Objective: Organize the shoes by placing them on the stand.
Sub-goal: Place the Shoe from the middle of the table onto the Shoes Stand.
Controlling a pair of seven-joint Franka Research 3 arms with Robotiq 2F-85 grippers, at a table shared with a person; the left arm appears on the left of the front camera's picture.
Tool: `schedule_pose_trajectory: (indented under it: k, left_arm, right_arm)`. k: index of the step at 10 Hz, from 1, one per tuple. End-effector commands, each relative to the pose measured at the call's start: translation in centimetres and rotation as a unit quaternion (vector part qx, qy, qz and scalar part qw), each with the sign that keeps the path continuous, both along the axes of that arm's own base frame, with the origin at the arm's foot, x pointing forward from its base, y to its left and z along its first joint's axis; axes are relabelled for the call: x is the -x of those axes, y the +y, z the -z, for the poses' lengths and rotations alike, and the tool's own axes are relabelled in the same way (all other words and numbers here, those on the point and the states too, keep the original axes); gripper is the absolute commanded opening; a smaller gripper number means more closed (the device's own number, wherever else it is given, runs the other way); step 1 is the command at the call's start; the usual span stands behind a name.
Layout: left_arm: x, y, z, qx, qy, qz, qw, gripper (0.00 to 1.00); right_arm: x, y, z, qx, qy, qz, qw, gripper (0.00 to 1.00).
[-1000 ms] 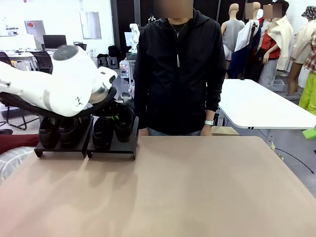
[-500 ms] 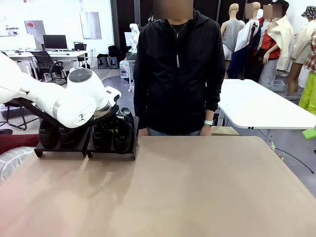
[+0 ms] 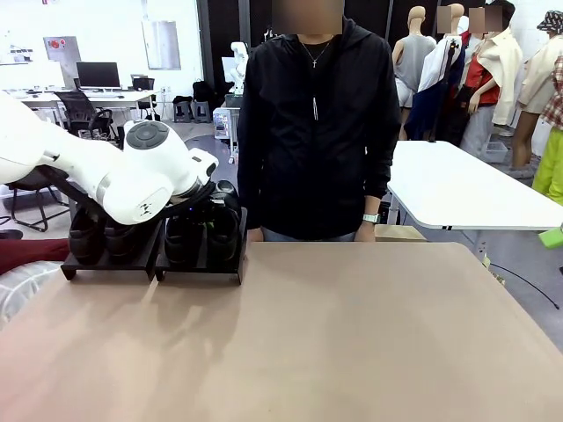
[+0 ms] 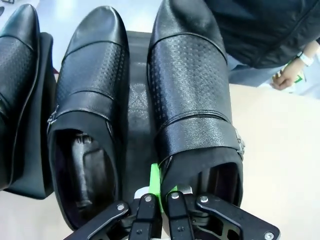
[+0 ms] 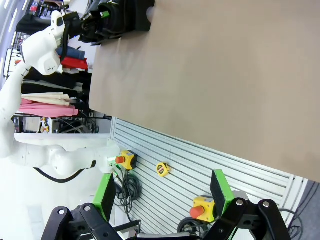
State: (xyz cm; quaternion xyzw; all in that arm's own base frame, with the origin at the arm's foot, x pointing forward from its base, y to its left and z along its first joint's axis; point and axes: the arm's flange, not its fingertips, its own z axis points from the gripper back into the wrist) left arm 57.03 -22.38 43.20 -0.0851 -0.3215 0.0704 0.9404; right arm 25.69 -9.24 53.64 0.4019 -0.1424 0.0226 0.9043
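Left wrist view: left claw (image 4: 159, 200) pinching rightmost shoe's (image 4: 192, 95) heel collar (clamped tight).

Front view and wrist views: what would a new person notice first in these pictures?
First, the big white left arm reaching over the black stand at the table's far left corner, where the glossy black shoes sit in a row. In the left wrist view, the left gripper is shut on the heel rim of one loafer on the stand. A person in a black jacket stands just behind the table.
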Motion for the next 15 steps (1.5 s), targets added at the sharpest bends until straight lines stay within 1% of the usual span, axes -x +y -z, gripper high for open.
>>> schedule_pose_trajectory:
  k: [1,4,5,6,7,9,11,12,13,14,15]
  left_arm:
    - [-0.1,-0.5,0.2,0.007,-0.034,-0.022,0.999,0.0]
    - [-0.3,-0.5,0.6,0.007,-0.033,-0.02,0.999,0.0]
    - [-0.3,-0.4,0.8,0.008,-0.039,-0.022,0.999,0.44]
    - [-0.2,-0.3,0.7,0.006,-0.05,-0.022,0.999,1.0]
    - [-0.1,-0.4,0.5,0.006,-0.065,-0.022,0.998,1.0]
    - [0.4,-0.6,-0.1,0.007,-0.075,-0.013,0.997,1.0]
    - [1.5,-0.9,-1.0,0.007,-0.079,-0.001,0.997,1.0]
    - [2.5,-1.1,-1.9,0.012,-0.082,0.011,0.996,1.0]
    - [4.1,-1.2,-3.2,0.011,-0.082,0.027,0.996,1.0]
    - [6.4,-1.2,-5.0,0.012,-0.069,0.05,0.996,1.0]
    - [8.9,-0.8,-6.6,0.021,-0.046,0.071,0.996,1.0]
  right_arm:
    - [-0.1,-0.2,-0.2,-0.007,-0.012,-0.01,1.0,1.0]
    - [-0.1,-0.2,-0.2,-0.007,-0.012,-0.01,1.0,1.0]
    - [-0.1,-0.2,-0.2,-0.007,-0.012,-0.01,1.0,1.0]
    - [-0.1,-0.2,-0.2,-0.007,-0.012,-0.01,1.0,1.0]
    - [-0.1,-0.2,-0.2,-0.007,-0.012,-0.01,1.0,1.0]
    - [-0.1,-0.2,-0.2,-0.007,-0.012,-0.01,1.0,1.0]
    - [-0.1,-0.2,-0.2,-0.007,-0.012,-0.01,1.0,1.0]
    - [-0.1,-0.2,-0.2,-0.007,-0.012,-0.01,1.0,1.0]
    - [-0.1,-0.2,-0.2,-0.007,-0.012,-0.01,1.0,1.0]
    - [-0.1,-0.2,-0.2,-0.007,-0.012,-0.01,1.0,1.0]
    - [-0.1,-0.2,-0.2,-0.007,-0.012,-0.01,1.0,1.0]
